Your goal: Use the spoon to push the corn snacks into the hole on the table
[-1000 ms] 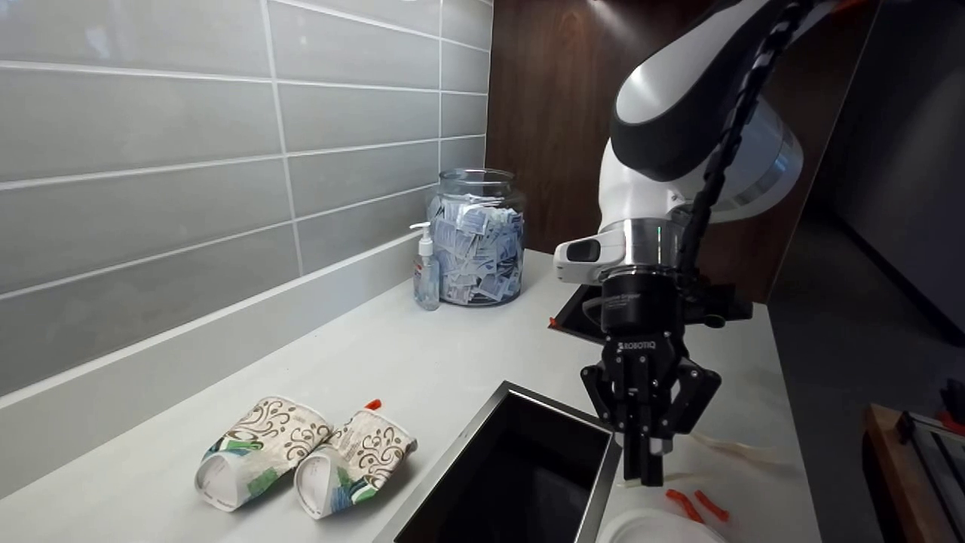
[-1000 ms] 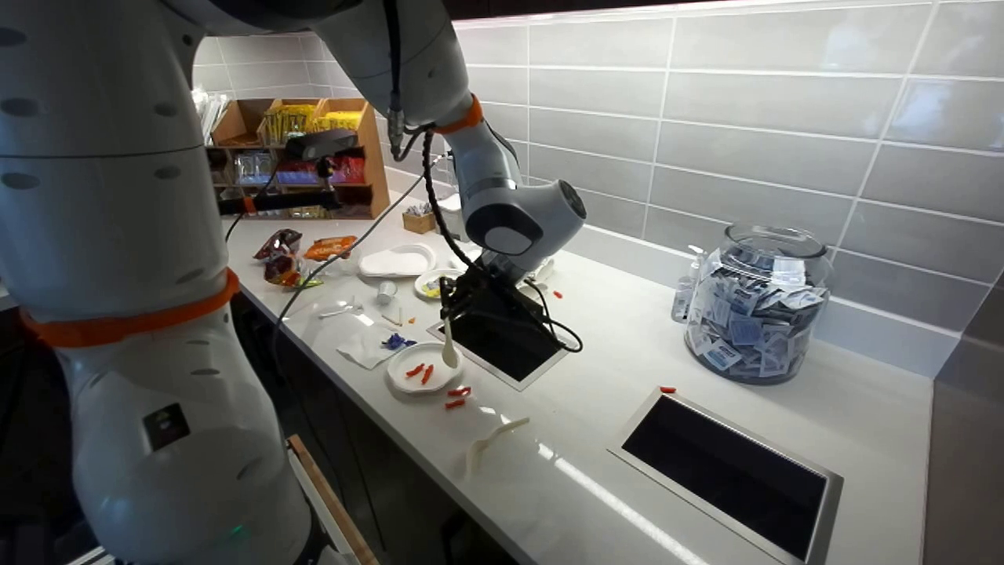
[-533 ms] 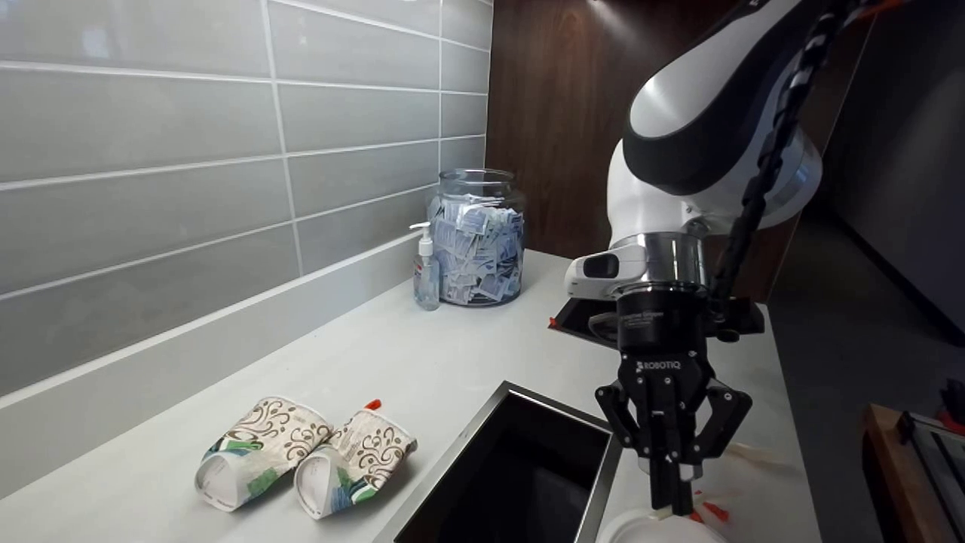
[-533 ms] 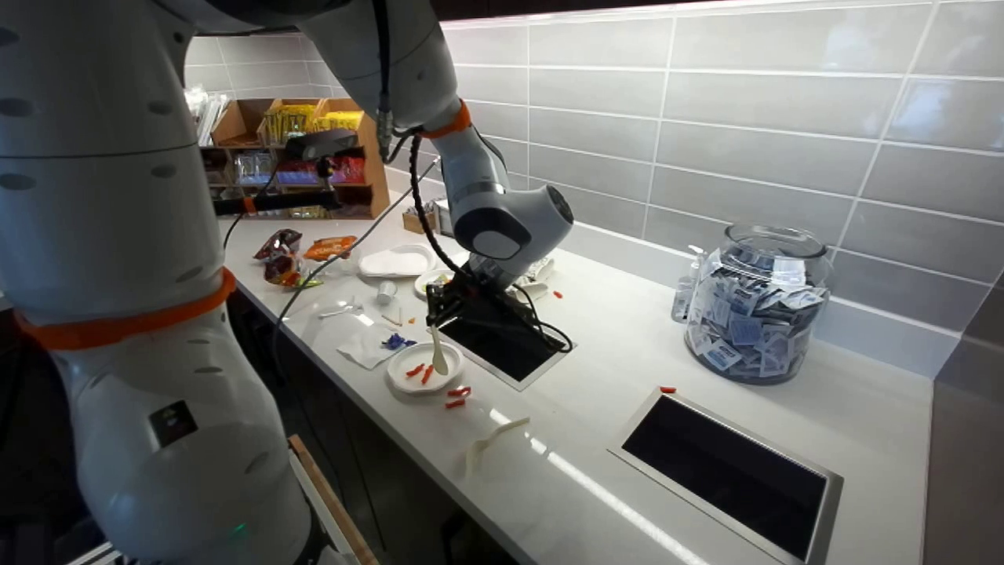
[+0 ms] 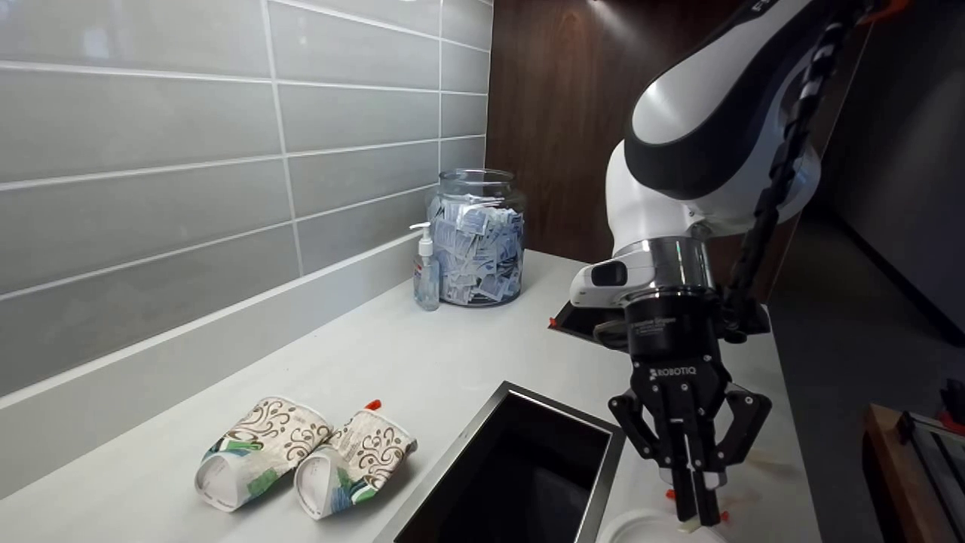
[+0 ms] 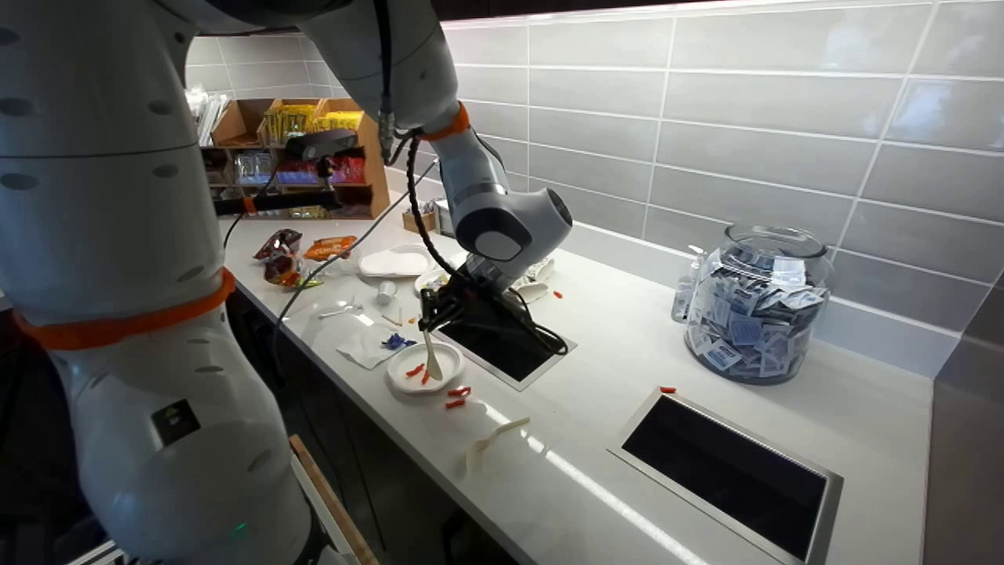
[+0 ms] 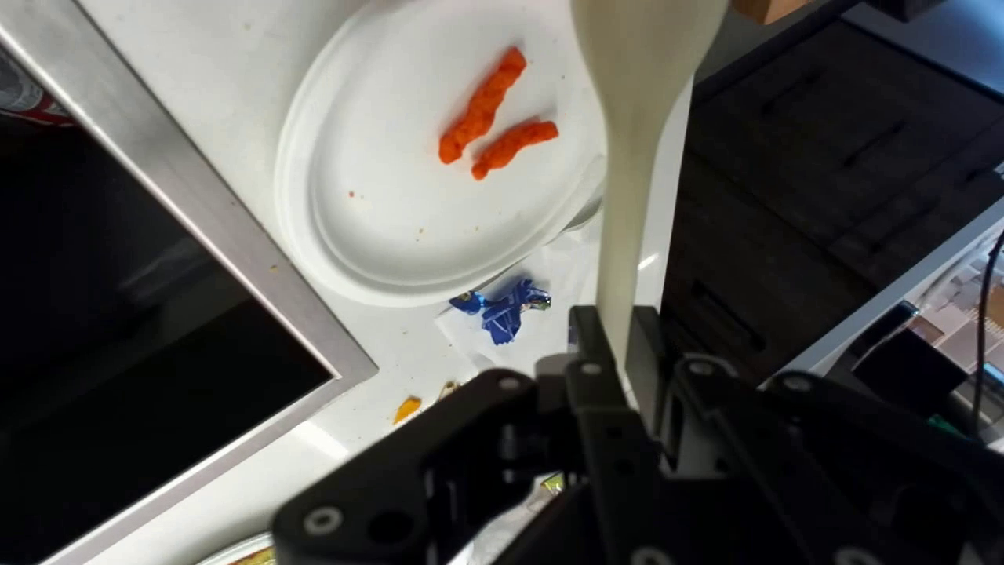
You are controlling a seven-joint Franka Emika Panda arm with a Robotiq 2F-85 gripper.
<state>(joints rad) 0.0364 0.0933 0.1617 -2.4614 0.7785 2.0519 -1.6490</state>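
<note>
A white bench (image 6: pixel 620 337) is bordered by a tiled wall (image 6: pixel 588 141), and between that wall and the bench's free edge a dark, metal-framed hole (image 5: pixel 520 445) is set. Just beside the hole, on the free-edge side, a round plate (image 7: pixel 392 204) is placed. The end effector (image 7: pixel 616 322) is clamped on the handle of a pale spoon (image 7: pixel 630 165), whose bowl is pointed down over the plate. Two orange corn snacks (image 7: pixel 482 106) are seen inside the rim, two more on the bench just outside it; contact with the bowl cannot be confirmed. For a clean push, the bowl is best set down on the free-edge side of the snacks, so they are swept toward the hole; at the raised rim a scooping lift is probably needed. Slow strokes are advised, as the plate may be shoved along.
</note>
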